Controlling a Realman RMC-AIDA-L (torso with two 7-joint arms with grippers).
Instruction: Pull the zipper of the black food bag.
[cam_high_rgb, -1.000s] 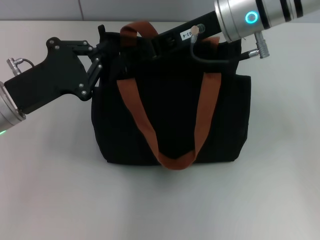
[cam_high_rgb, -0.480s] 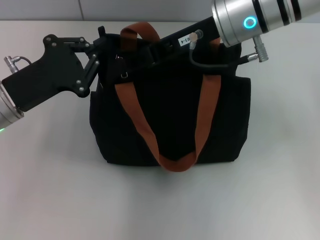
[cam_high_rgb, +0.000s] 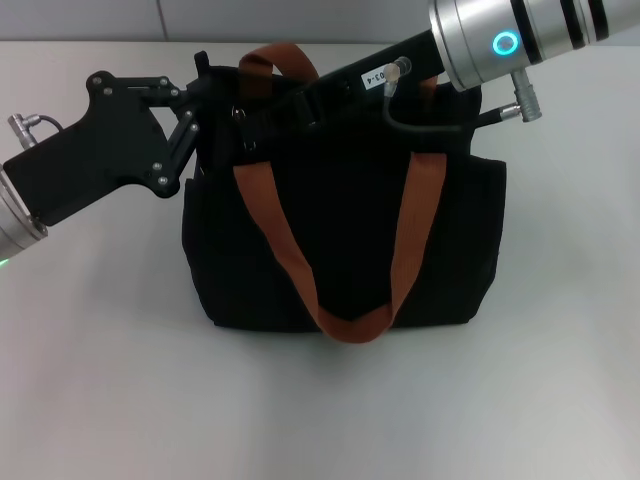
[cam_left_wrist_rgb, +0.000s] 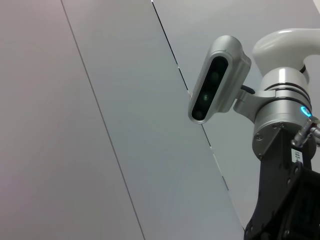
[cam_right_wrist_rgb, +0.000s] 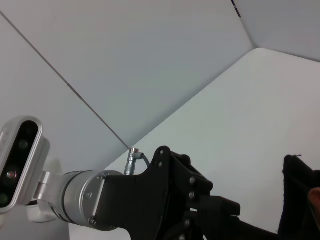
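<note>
Evidently both grippers work at the black food bag's (cam_high_rgb: 340, 230) top edge, upper frame; fingers are nearly closed and the zipper pull is visible, so perhaps mid-pull, needing a steady sideways draw.

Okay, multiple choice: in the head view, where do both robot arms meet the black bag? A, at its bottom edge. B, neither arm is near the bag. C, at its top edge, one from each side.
C: the left gripper and the right gripper both reach to the top edge of the black food bag.
</note>
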